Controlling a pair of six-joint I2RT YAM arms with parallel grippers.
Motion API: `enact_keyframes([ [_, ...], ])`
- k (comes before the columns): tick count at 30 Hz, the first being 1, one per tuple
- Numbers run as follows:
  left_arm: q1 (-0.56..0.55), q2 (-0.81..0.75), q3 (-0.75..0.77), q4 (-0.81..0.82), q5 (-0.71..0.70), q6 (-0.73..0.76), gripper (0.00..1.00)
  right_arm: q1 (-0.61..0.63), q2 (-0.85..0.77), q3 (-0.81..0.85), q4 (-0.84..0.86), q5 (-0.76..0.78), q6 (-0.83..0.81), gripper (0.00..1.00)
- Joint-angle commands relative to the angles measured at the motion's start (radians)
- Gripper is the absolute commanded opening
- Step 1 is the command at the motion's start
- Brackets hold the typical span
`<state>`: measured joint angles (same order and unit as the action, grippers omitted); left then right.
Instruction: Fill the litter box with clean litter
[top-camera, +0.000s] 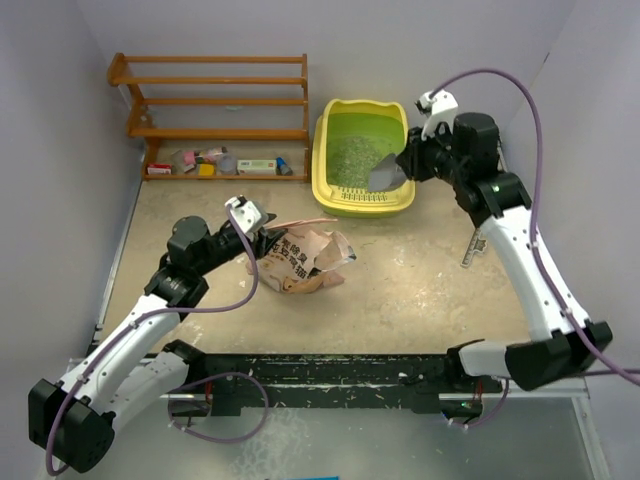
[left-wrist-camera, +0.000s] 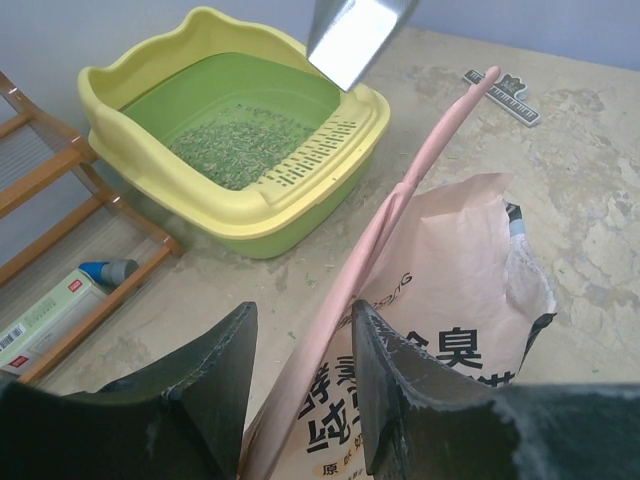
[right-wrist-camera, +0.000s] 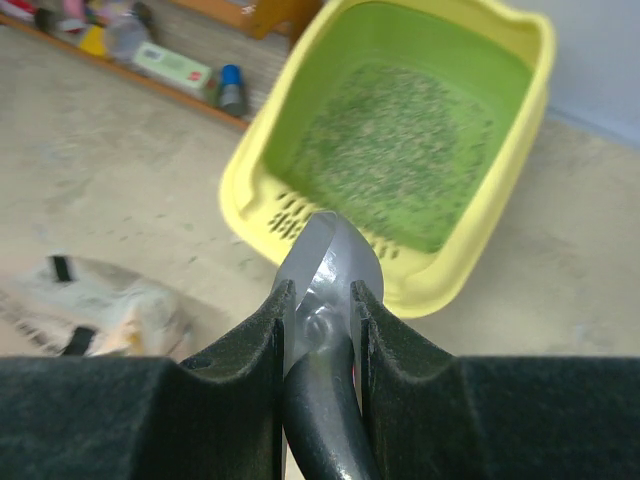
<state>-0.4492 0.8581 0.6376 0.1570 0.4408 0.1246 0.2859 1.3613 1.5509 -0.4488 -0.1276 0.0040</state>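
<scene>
Now right arm (top-camera: 520, 240) outstretched, fingers (right-wrist-camera: 240, 380) clamping scoop (right-wrist-camera: 328, 270) over litter box (right-wrist-camera: 540, 90).

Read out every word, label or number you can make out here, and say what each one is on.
"臭": large black character on the pink bag; its neighbours are cut off by folds.
The white box on the wooden shelf: red label and barcode, print too small to read.
The dark strip beyond the bag: pale markings, too blurred.
No text seen on the litter box or the scoop.

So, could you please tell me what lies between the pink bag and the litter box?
Only bare tabletop, shown in the top view and the left wrist view.
</scene>
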Motion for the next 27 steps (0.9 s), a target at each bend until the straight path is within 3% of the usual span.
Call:
enact_keyframes([
  [1,0.001,-0.027,0.041,0.023,-0.019,0.017,0.47,-0.001,-0.142,-0.134,0.097,-0.135,0.140,0.00],
  [9,0.001,-0.015,0.043,0.024,-0.016,0.018,0.47,-0.001,-0.300,-0.320,-0.029,-0.084,0.172,0.00],
  [18,0.001,-0.006,0.043,0.019,-0.007,0.015,0.46,0.001,-0.393,-0.521,-0.097,-0.245,0.204,0.00],
  [27,0.001,0.014,0.048,0.014,-0.001,0.017,0.46,0.002,-0.492,-0.759,0.032,-0.436,0.307,0.00],
])
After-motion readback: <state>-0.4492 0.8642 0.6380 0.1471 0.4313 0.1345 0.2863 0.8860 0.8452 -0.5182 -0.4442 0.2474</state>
